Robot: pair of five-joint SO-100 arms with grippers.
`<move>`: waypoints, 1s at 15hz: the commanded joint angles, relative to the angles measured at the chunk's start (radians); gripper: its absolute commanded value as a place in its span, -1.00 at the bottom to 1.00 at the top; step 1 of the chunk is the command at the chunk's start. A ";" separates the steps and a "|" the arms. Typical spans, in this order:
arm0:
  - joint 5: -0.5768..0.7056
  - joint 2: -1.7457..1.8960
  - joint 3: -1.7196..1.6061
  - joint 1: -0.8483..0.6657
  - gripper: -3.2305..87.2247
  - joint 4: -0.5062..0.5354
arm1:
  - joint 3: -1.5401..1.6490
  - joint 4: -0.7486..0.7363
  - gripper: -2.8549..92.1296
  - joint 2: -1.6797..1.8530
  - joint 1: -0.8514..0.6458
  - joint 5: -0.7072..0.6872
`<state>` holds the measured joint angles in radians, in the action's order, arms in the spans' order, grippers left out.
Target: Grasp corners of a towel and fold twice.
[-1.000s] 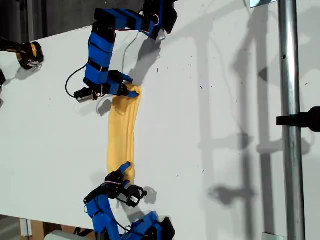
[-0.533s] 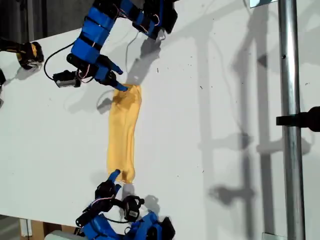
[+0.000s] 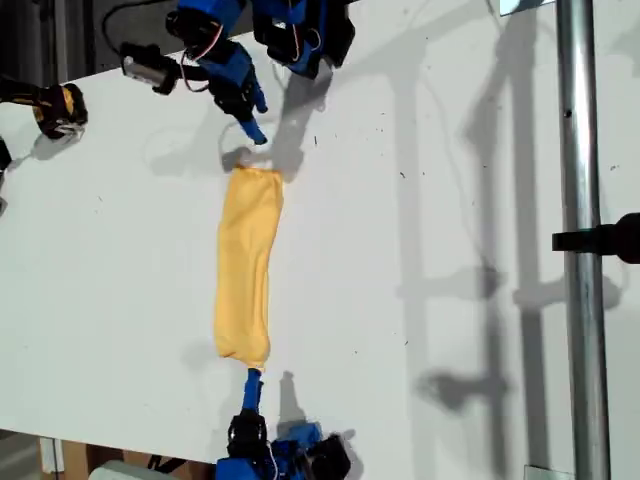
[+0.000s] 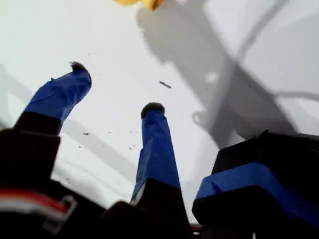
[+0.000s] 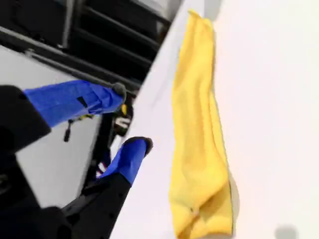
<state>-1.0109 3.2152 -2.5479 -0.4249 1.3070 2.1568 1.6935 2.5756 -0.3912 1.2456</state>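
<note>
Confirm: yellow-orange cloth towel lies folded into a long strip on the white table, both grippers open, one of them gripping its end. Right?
Not quite. Neither gripper holds the yellow-orange cloth towel. The exterior view shows both clear of its ends, and each wrist view shows open, empty jaws: my first gripper and my second gripper. The rest stands: a long folded strip on the white table.

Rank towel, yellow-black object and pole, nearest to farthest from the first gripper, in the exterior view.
1. Towel, just below my first gripper in the exterior view.
2. Yellow-black object, that view's left edge.
3. Pole, that view's right.
</note>
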 commanded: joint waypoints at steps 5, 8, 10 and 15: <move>-0.009 0.264 -0.328 0.259 -0.96 -0.218 | 0.563 -0.121 -0.37 0.703 0.295 0.316; 0.023 0.264 -0.362 0.311 -0.96 -0.262 | 0.598 -0.206 -0.28 0.710 0.201 0.202; 0.015 0.264 -0.373 0.327 -0.96 -0.253 | 0.611 -0.249 -0.28 0.709 0.077 0.091; -0.012 0.264 -0.399 0.350 -0.96 -0.276 | 0.367 -0.514 -0.26 -0.003 -0.092 -0.084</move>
<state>-1.0109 3.4729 -2.9544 -0.0859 1.0554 2.6615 1.2732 2.8563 -0.4602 1.2011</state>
